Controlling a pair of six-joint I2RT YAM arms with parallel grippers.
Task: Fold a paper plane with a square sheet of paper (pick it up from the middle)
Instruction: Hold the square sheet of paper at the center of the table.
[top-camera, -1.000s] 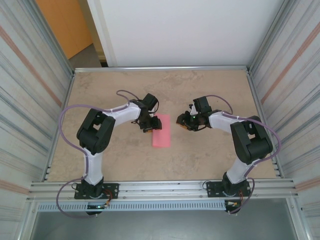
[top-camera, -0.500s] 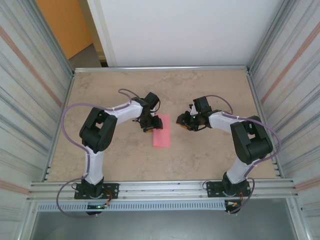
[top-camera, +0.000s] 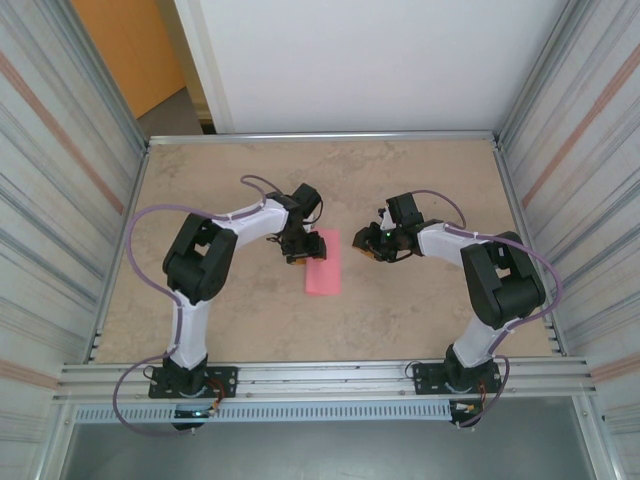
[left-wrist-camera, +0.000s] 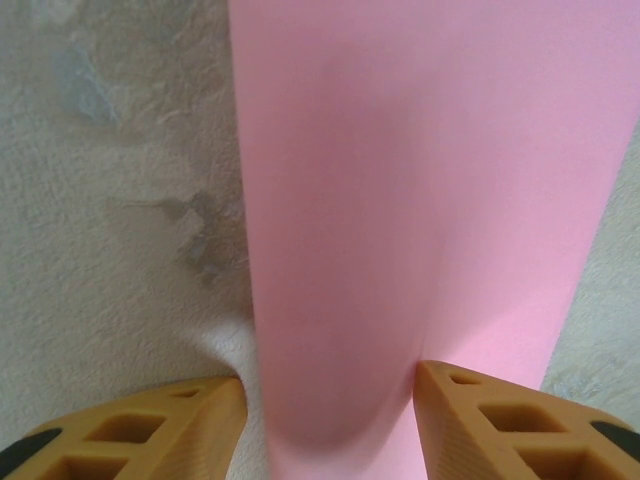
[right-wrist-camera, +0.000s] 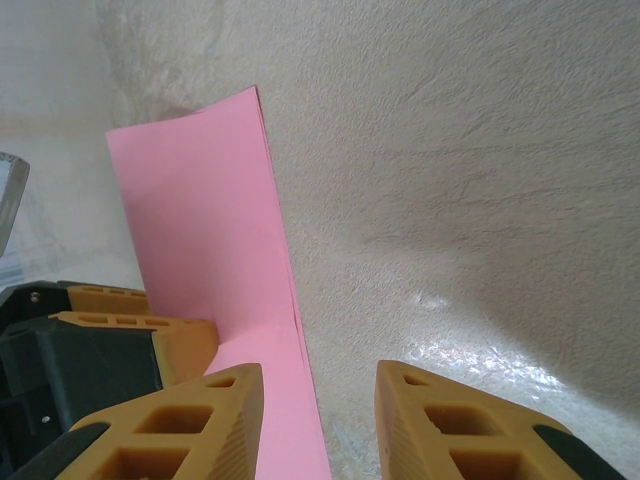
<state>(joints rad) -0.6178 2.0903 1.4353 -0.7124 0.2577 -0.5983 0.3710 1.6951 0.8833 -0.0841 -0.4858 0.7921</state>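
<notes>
Apparently left end effector straddles the paper's edge, grip unclear; right end effector hangs released.

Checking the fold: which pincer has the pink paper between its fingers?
The left pincer: the paper runs between its fingers, while the right pincer sits off to its side.

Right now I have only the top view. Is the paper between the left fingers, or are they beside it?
Observer: Between them. In the left wrist view the paper runs through the left gripper, one finger just outside its left edge, the other over the paper.
Operator: Is it a single layer?
Observer: It looks double. In the right wrist view two edges show at its far corner.
Operator: And the right gripper?
Observer: The right gripper is open and grips nothing; through its gap I see table and the paper's edge.
</notes>
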